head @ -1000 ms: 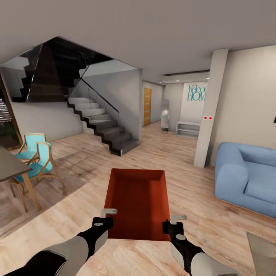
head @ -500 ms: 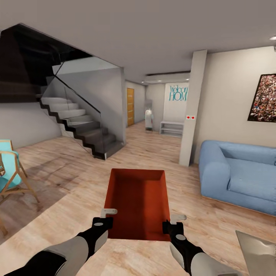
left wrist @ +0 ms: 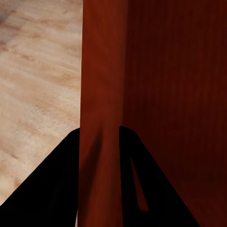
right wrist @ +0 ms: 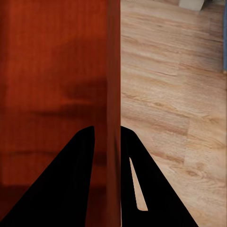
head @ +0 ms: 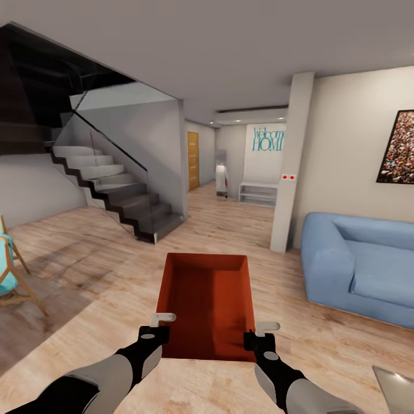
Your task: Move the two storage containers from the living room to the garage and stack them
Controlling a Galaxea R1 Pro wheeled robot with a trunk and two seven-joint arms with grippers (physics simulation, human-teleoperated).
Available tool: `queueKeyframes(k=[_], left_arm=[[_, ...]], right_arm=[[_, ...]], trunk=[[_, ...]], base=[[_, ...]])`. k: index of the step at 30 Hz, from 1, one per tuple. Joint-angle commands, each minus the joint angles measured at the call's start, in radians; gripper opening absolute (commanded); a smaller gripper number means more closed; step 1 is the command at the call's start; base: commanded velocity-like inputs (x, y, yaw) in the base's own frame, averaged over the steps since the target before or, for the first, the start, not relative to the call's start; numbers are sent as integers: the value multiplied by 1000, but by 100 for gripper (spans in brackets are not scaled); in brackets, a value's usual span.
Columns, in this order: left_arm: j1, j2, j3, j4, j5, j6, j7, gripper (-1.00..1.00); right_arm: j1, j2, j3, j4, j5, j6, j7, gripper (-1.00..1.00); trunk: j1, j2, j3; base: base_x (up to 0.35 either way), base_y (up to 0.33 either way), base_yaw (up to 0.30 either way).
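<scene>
I carry one red-orange storage container (head: 207,302) in front of me, held level above the light wood planks of the living room. My left gripper (head: 163,322) is shut on its left wall near the front corner. My right gripper (head: 263,332) is shut on its right wall. In the left wrist view the container wall (left wrist: 101,94) runs between the two dark fingers (left wrist: 56,189). The right wrist view shows the same grip, the wall (right wrist: 112,71) pinched between the fingers (right wrist: 71,179). The box is open-topped and holds nothing.
A dark staircase with a glass rail (head: 115,190) rises at the left. A blue sofa (head: 359,267) stands at the right beside a white pillar (head: 290,167). Between them a hallway (head: 230,207) leads to a wooden door (head: 192,161). A teal chair (head: 8,270) shows at the left edge.
The whole view has swung to the right and moved forward: the chairs and table slid off to the left, the wall picture came in. The container and both grips look unchanged.
</scene>
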Motion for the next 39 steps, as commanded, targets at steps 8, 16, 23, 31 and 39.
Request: queueKeyframes(k=[8, 16, 23, 31, 39], left_arm=[[0, 15, 23, 3, 15, -4, 20, -100], [0, 15, 23, 3, 15, -4, 20, -100], [0, 15, 23, 3, 15, -4, 20, -100], [0, 15, 23, 3, 15, -4, 20, -100], [0, 15, 23, 3, 15, -4, 20, -100]], right_arm=[[-1, 1, -32, -25, 16, -19, -1, -100], [-1, 1, -32, -25, 16, -19, -1, -100], [-1, 1, -32, -25, 16, -19, -1, -100], [-1, 1, -32, -25, 16, -19, -1, -100], [-1, 1, -32, -25, 16, -20, -1, -100]], trunk=[[1, -1, -2], [1, -1, -2], [1, -1, -2], [1, -1, -2], [1, -1, -2]], base=[[321, 102, 0], [321, 100, -20], [321, 98, -240], [321, 98, -277], [321, 97, -67]])
